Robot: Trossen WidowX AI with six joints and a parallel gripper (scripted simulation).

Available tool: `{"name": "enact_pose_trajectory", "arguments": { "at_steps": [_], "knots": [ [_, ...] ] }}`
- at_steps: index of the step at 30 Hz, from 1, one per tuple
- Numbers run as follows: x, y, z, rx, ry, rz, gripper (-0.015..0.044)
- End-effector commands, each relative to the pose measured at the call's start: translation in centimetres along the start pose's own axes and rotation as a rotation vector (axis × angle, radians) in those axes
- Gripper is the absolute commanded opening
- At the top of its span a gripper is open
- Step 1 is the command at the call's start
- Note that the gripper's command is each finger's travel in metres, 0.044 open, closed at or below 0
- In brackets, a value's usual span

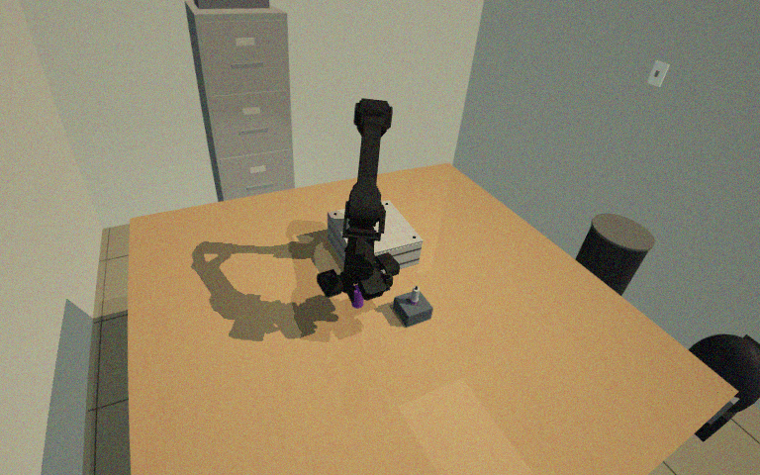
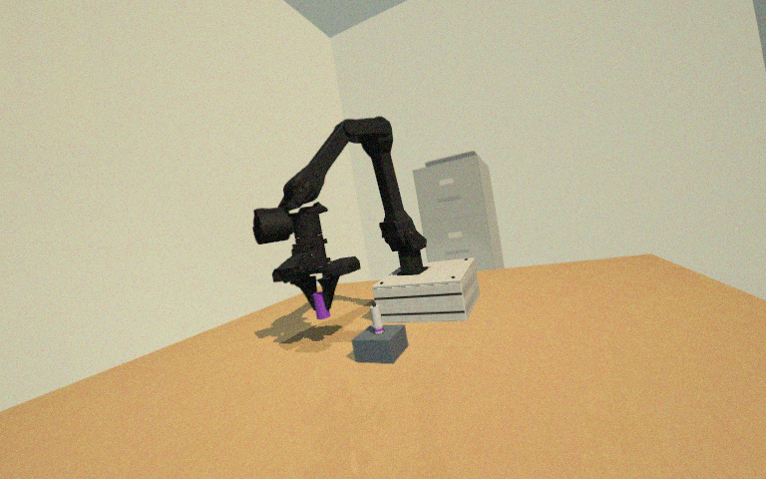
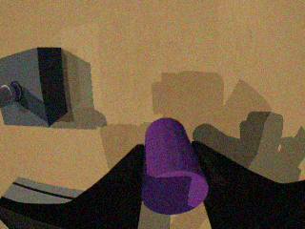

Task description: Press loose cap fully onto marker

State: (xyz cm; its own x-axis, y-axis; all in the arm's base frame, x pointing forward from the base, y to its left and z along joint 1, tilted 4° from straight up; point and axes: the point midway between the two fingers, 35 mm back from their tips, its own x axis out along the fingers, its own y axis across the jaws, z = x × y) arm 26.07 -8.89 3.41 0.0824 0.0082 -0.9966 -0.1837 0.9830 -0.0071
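Observation:
The purple cap (image 1: 357, 297) (image 2: 321, 305) (image 3: 168, 153) is held off the table, slightly tilted in the exterior view. My gripper (image 2: 320, 301) (image 3: 168, 149) is shut on the cap, with one black finger on each side of it. The white marker (image 1: 415, 294) (image 2: 376, 317) (image 3: 6, 95) stands upright, bare-tipped, in the dark grey holder block (image 1: 413, 314) (image 2: 375, 347) (image 3: 24, 64). The block is to the right of the cap in the top and exterior views and at the left in the wrist view. The fingertips are partly hidden in the top view.
The arm stands on a pale box-shaped base (image 1: 400, 230) (image 2: 420, 299) behind the holder block. The wooden table (image 1: 280, 403) (image 2: 395, 429) carries the arm's shadow left of the gripper. A filing cabinet (image 1: 246, 112) (image 2: 452, 215) and a dark bin (image 1: 617, 251) stand beyond the table's edges.

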Motion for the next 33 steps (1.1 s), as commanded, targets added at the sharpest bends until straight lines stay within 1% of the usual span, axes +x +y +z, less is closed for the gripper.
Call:
{"name": "enact_pose_trajectory", "arguments": {
  "at_steps": [1, 33],
  "knots": [
    [-0.6, 1.0, 0.6, -0.003, -0.002, -0.002, 0.0],
    [-3.9, 9.8, 3.8, -0.009, -0.003, 0.006, 0.0]
  ]
}}
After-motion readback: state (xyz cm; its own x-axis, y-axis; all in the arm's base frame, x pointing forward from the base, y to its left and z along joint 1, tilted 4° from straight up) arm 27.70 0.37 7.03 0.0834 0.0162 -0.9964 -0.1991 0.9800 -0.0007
